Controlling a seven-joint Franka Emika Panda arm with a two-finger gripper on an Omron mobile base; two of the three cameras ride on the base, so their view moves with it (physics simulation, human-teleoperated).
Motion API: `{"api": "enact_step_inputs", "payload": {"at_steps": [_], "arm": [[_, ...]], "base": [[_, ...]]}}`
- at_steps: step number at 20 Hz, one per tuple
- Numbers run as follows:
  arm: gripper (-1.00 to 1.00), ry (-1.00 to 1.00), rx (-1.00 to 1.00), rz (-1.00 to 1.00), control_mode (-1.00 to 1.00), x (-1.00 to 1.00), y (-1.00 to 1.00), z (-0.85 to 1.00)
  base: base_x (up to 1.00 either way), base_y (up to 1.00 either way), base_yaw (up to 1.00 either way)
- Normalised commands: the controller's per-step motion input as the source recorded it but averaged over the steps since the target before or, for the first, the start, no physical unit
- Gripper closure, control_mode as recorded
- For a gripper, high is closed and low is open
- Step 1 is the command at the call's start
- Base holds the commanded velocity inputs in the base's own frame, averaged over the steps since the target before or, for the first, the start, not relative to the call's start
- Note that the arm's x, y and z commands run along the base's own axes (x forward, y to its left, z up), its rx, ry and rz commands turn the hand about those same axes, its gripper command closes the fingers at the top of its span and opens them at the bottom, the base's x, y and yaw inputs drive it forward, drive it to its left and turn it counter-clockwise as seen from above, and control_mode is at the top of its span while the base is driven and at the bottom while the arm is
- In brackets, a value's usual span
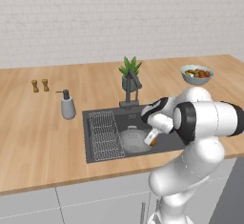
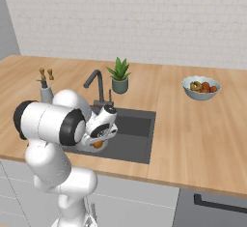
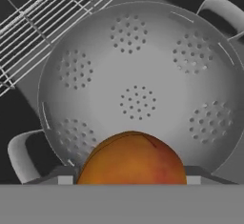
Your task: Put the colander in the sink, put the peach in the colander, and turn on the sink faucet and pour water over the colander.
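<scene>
The light-grey perforated colander (image 1: 133,140) (image 3: 138,85) sits in the dark sink (image 1: 119,119) (image 2: 136,127), beside the wire grid rack (image 1: 105,135) (image 3: 38,20). My gripper (image 1: 152,138) (image 2: 99,141) (image 3: 130,179) hangs just above the colander's near rim, shut on the orange-brown peach (image 1: 154,142) (image 2: 98,145) (image 3: 131,158). In the hand view the peach sits between the fingers. The dark angular faucet (image 1: 132,88) (image 2: 96,83) stands behind the basin, with no water seen running.
A grey soap dispenser (image 1: 68,106) stands left of the sink, and a potted plant (image 1: 130,74) (image 2: 119,76) stands behind it. A pale fruit bowl (image 1: 196,74) (image 2: 201,88) sits at the far right. Two small shakers (image 1: 40,85) stand at the far left.
</scene>
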Motion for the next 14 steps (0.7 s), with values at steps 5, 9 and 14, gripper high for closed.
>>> {"api": "enact_step_inputs", "payload": {"at_steps": [5, 9, 14], "arm": [[1.00, 0.00, 0.00, 0.00, -1.00, 0.20, 0.00, -0.24], [1.00, 0.00, 0.00, 0.00, -1.00, 0.18, 0.00, -0.21], [1.00, 0.00, 0.00, 0.00, -1.00, 0.19, 0.00, -0.21]], "base": [[0.00, 0.00, 0.00], [0.00, 0.00, 0.00], [0.00, 0.00, 0.00]]}}
